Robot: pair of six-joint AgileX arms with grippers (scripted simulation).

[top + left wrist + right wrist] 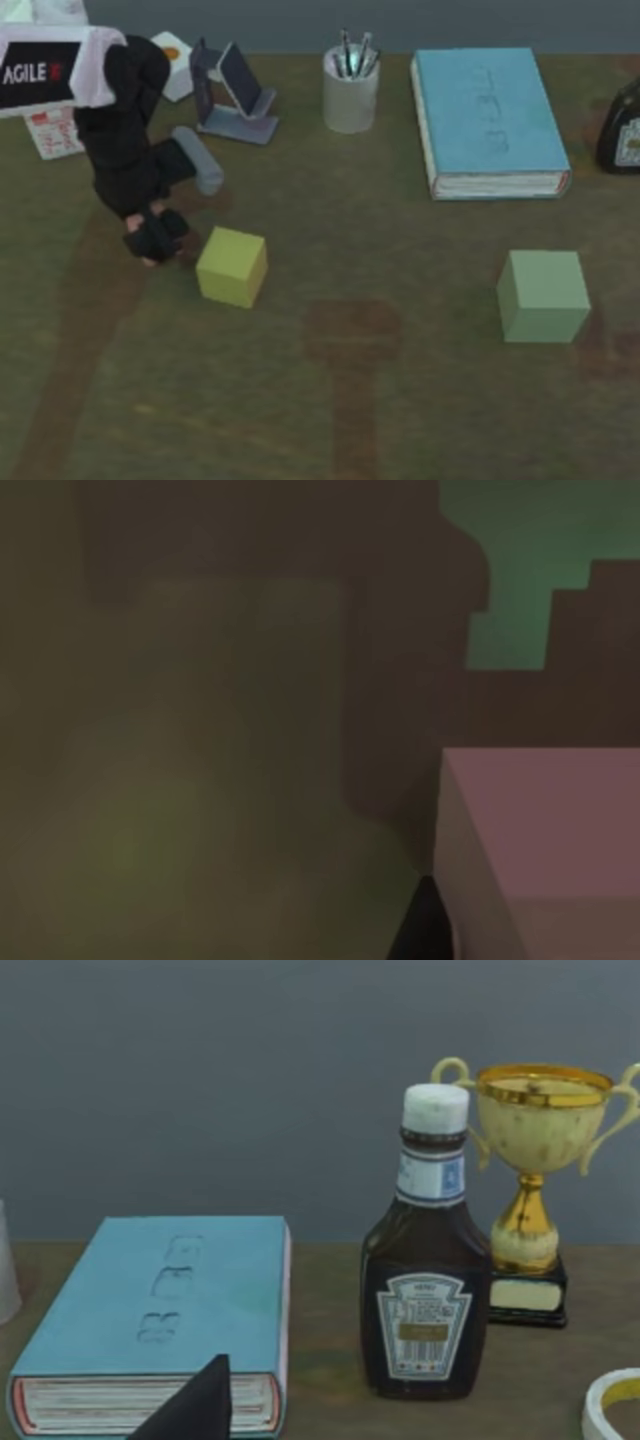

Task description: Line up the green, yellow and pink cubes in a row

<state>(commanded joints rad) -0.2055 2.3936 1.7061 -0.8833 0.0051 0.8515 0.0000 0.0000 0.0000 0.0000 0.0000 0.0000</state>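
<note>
Two cubes lie in plain sight in the top view: the yellow cube [232, 266] toward the table's left and the green cube [543, 295] well apart from it toward the right, both flat on the brown-green table [400, 400]. The left gripper [152, 238] of the AgileX pair is down at the table just left of the yellow cube, its black wrist covering whatever lies beneath. The left wrist view shows the pink cube [545, 850] very close to the camera, with a dark fingertip [420, 925] at its edge; whether the jaws pinch the cube or stand spread around it cannot be told.

Along the far edge stand a small white box with an orange dot [172, 60], a phone stand [235, 95], a white cup of pens [350, 85] and a blue book [490, 120] lying flat. A dark bottle [622, 125] shows at the right edge.

The right gripper is out of the top view. Its wrist view shows the book [160, 1320], a brown sauce bottle [427, 1260] and a gold trophy [540, 1180] just behind the bottle; only one dark fingertip [195, 1405] shows, so the state of its jaws cannot be told.
</note>
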